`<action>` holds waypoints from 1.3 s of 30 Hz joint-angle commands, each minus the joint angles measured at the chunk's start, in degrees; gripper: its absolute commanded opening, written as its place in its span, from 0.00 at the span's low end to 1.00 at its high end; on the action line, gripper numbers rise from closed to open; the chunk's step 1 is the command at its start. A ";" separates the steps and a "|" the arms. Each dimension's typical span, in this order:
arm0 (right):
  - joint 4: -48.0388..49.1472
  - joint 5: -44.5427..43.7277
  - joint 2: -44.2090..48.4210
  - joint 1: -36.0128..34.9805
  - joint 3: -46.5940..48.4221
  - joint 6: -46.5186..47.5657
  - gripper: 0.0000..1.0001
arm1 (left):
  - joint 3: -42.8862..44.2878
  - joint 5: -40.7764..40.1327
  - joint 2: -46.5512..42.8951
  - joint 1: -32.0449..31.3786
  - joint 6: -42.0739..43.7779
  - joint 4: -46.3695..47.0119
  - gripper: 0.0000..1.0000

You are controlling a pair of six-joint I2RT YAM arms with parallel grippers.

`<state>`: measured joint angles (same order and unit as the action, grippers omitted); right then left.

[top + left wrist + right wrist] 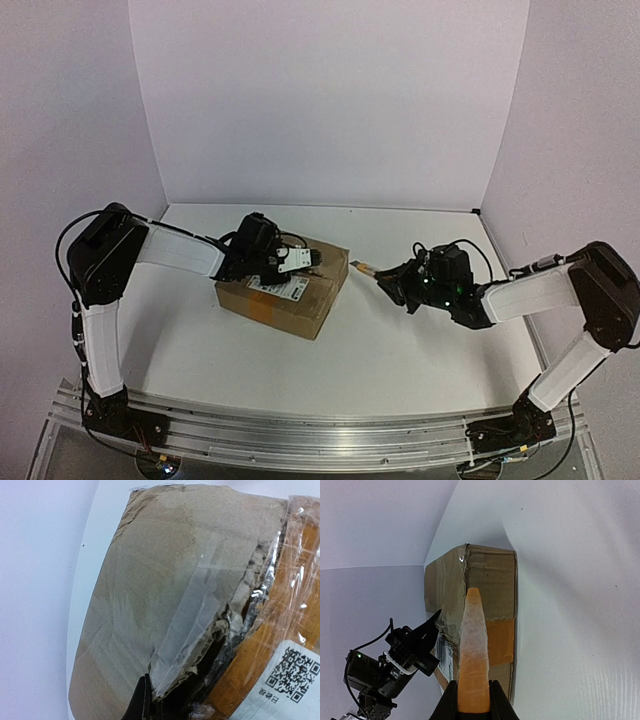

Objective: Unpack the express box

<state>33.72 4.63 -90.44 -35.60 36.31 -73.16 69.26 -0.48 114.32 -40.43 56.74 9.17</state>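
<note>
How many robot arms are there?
2. The left arm reaches onto the express box from its left; the right arm is on the box's right, its fingers pinching an orange utility knife.

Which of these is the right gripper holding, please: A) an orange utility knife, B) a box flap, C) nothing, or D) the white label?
A: the right gripper is shut on the orange utility knife, which points at the express box.
</note>
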 commanded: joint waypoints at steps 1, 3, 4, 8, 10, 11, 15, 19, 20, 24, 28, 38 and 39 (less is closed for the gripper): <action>5.64 3.60 4.79 0.23 -4.94 -1.81 0.00 | -5.07 7.49 -2.12 0.09 -3.61 -0.67 0.00; 9.01 3.16 6.44 0.29 -8.29 -3.08 0.00 | -4.35 7.51 -1.10 0.09 -3.59 -0.81 0.00; 9.77 3.15 7.16 0.29 -8.83 -3.17 0.00 | -4.08 7.54 -0.76 0.17 -3.58 -0.70 0.00; 14.86 4.00 6.32 0.26 -10.56 -4.44 0.00 | -3.65 6.61 0.71 0.27 -3.86 -0.81 0.00; 19.00 4.13 4.37 0.26 -11.94 -5.82 0.00 | -4.10 6.20 0.91 0.24 -3.80 -0.45 0.00; 20.69 4.31 3.28 0.26 -12.42 -6.26 0.00 | -4.31 6.02 0.95 0.22 -3.79 -0.19 0.00; 27.65 6.74 -1.93 0.26 -11.65 -7.01 0.00 | -3.08 5.30 1.07 0.09 -4.73 -2.18 0.00; 33.32 6.59 -5.07 0.26 -12.34 -7.87 0.00 | -3.87 5.77 0.83 -0.06 -4.67 -3.02 0.00; 33.63 6.41 -5.21 0.26 -12.52 -7.81 0.00 | -4.07 5.90 0.82 -0.08 -4.69 -2.99 0.00; 34.00 6.24 -4.94 0.26 -12.28 -7.61 0.00 | -4.22 6.53 0.91 -0.17 -5.23 -3.39 0.00; 34.04 5.80 -7.15 0.26 -11.40 -8.33 0.00 | -4.00 6.54 1.17 -0.26 -5.64 -2.78 0.00; 34.05 4.00 -9.88 0.26 -10.54 -8.29 0.00 | -4.64 7.34 0.84 -0.26 -5.62 -2.20 0.00; 34.14 4.23 -10.40 0.26 -9.97 -8.21 0.00 | -4.59 7.38 0.85 -0.26 -5.60 -2.18 0.00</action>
<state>65.00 9.50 -99.17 -35.55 24.08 -80.86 65.95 2.27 113.34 -40.12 54.20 11.66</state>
